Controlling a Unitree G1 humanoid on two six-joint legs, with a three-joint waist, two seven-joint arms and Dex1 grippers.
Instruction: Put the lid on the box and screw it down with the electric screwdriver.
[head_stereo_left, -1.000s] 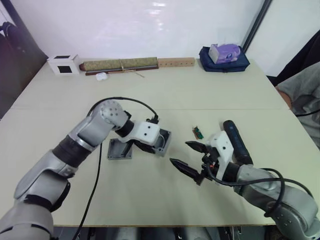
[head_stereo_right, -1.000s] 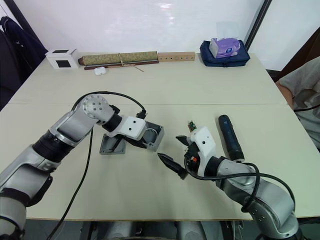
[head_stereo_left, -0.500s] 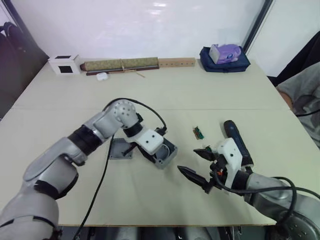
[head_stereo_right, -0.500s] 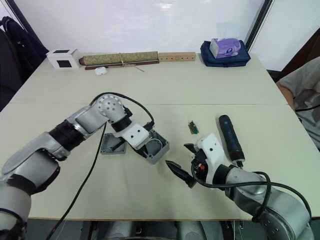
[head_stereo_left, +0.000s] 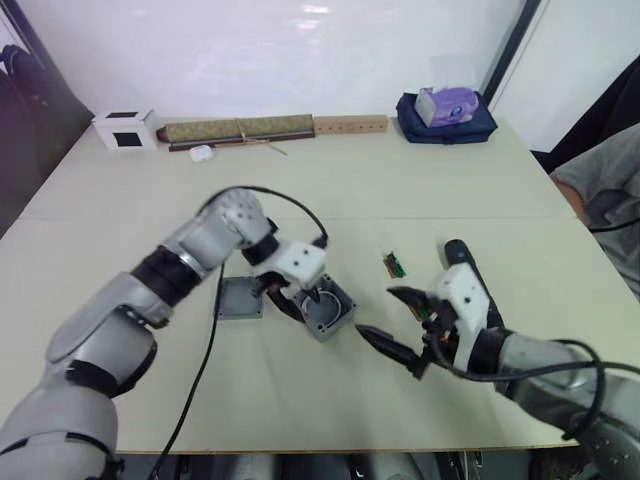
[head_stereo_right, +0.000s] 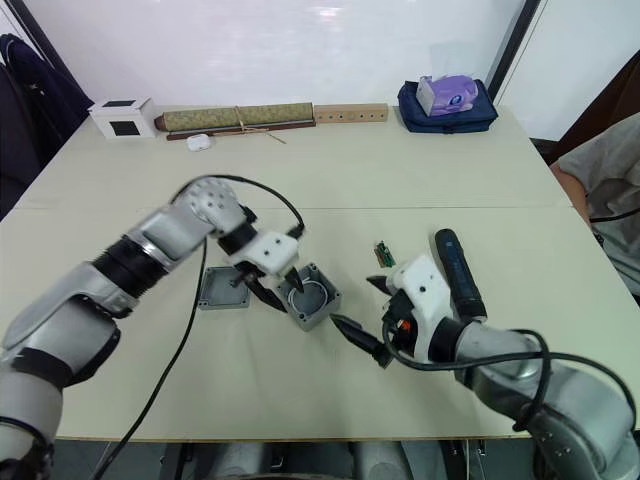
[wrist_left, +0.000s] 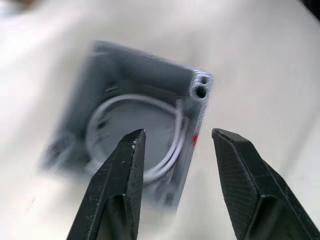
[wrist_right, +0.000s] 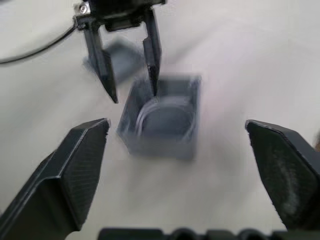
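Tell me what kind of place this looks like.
Probably a lab or workshop bench for assembly trials: a wide beige table holds a small open grey plastic box, its shallow grey lid, a black pen-style electric screwdriver, and a drilled wooden strip by the white wall.

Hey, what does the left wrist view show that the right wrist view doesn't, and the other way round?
The left wrist view alone shows the red mark on the box's side and the screw holes in its corner. The right wrist view alone shows the lid lying flat behind the box, and the open right gripper. Both show the box with its white ring inside, and the left gripper, open, with one finger inside the box and one outside.
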